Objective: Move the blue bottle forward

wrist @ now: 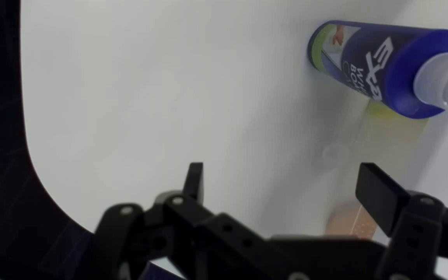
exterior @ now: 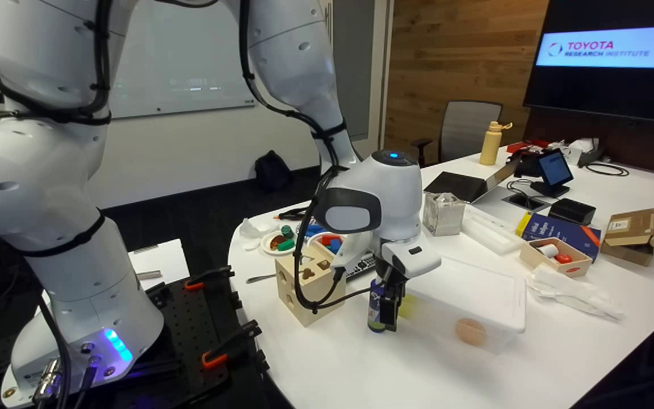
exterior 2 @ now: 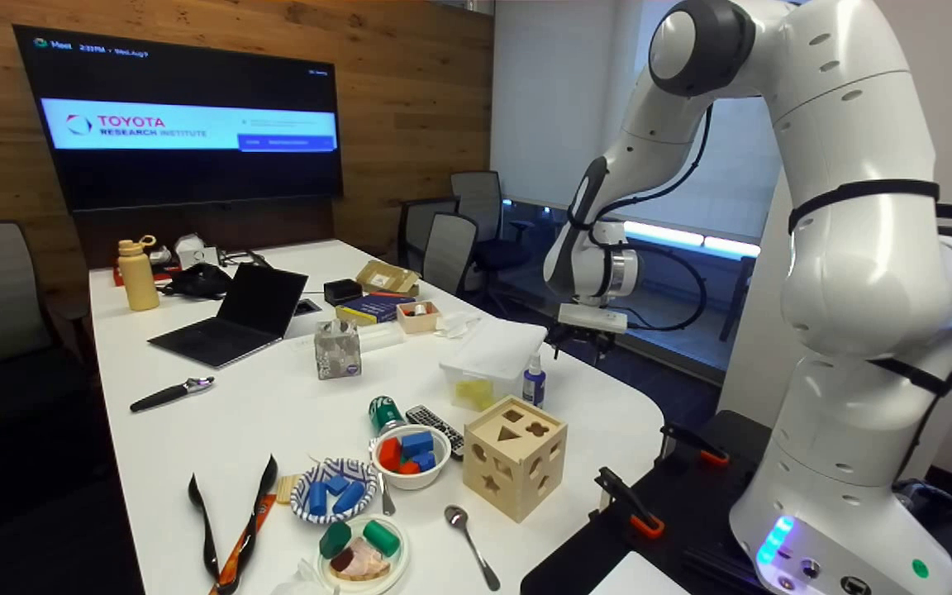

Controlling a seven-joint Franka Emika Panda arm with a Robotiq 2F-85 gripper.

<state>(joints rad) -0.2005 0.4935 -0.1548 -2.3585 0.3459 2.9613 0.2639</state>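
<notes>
The blue bottle (exterior: 374,307) stands upright on the white table, between the wooden shape box and the clear plastic bin. It has a dark blue body with a green lower label band and a clear top. It also shows in an exterior view (exterior 2: 534,385), and at the upper right of the wrist view (wrist: 368,62). My gripper (wrist: 281,169) is open, with nothing between its fingers. The bottle lies outside the jaws, ahead of them. In an exterior view the gripper (exterior: 390,318) partly covers the bottle. In an exterior view the gripper (exterior 2: 578,351) hangs apart from the bottle, near the table edge.
The lidded plastic bin (exterior: 474,284) stands right beside the bottle; its lid shows under a finger in the wrist view. The wooden shape box (exterior 2: 516,459) stands close on the bottle's other side. A remote (exterior 2: 436,430) and a bowl of blocks (exterior 2: 445,453) lie nearby.
</notes>
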